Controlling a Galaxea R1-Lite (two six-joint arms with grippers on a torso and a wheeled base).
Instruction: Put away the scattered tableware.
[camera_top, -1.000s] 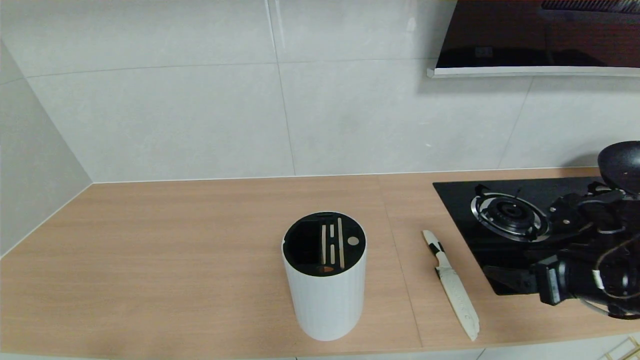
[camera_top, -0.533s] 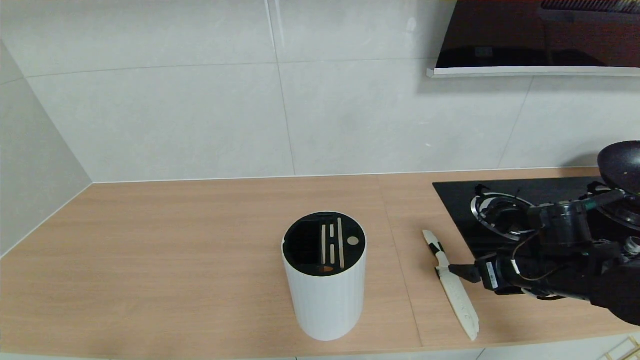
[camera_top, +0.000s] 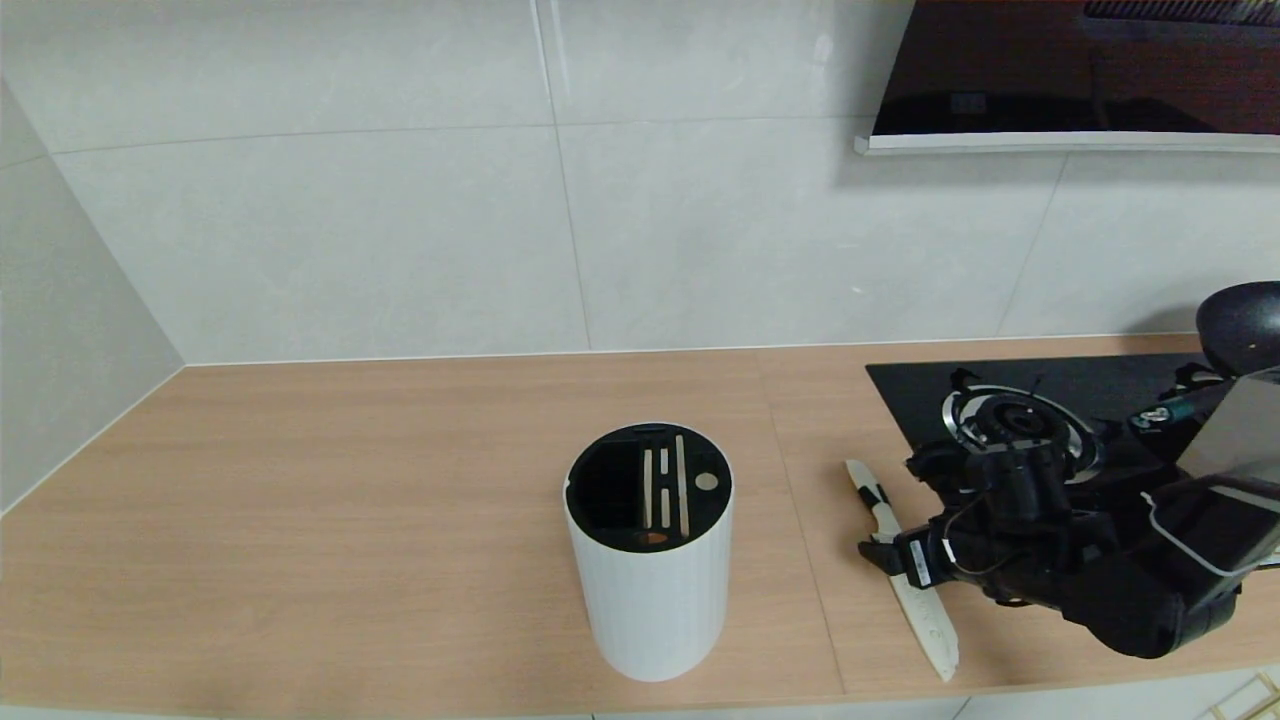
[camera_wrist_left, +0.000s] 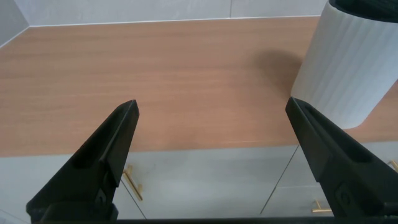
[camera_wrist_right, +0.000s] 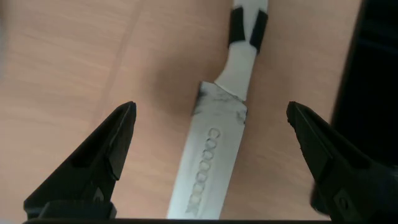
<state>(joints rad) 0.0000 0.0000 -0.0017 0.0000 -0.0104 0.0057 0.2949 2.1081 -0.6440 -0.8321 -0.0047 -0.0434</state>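
Knife (camera_top: 930, 630) lying flat on the tabletop (camera_top: 350, 500), between the white cylindrical holder (camera_top: 650, 560) and the black hob (camera_top: 905, 395). Its long axis runs front to back, with the handle toward the wall and the tip at the near edge. It has a white handle with black bands and a pale marbled blade with a row of ovals. Your right end effector (camera_wrist_right: 210, 115) hangs over where handle meets blade, fingers apart on either side, seemingly not touching. Your left end effector (camera_wrist_left: 211, 109) is spread wide near the holder.

Knife (camera_top: 928, 630) on counter (camera_top: 350, 500) btw holder (camera_top: 650, 585) & hob (camera_top: 915, 400), seemingly touching neither.
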